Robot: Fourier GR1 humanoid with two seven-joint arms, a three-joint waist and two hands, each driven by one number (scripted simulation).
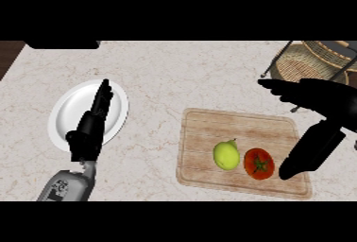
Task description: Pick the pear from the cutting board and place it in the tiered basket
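Now the pear (226, 155) lies on the cutting board (209, 127), tomato (259, 163) close by at three o'clock; right hand (314, 101) spread open above, left hand (94, 120) straight-fingered over the plate (66, 106), basket (307, 59) at one o'clock.

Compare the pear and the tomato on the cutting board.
The pear is yellow-green; the tomato is red with a green stem star. The pear is elongated with a pointed stem end; the tomato is rounder. The pear lies left of the tomato. Both rest on the cutting board, neither held.

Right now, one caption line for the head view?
Pear and tomato on cutting board; open right hand above, tiered basket behind.
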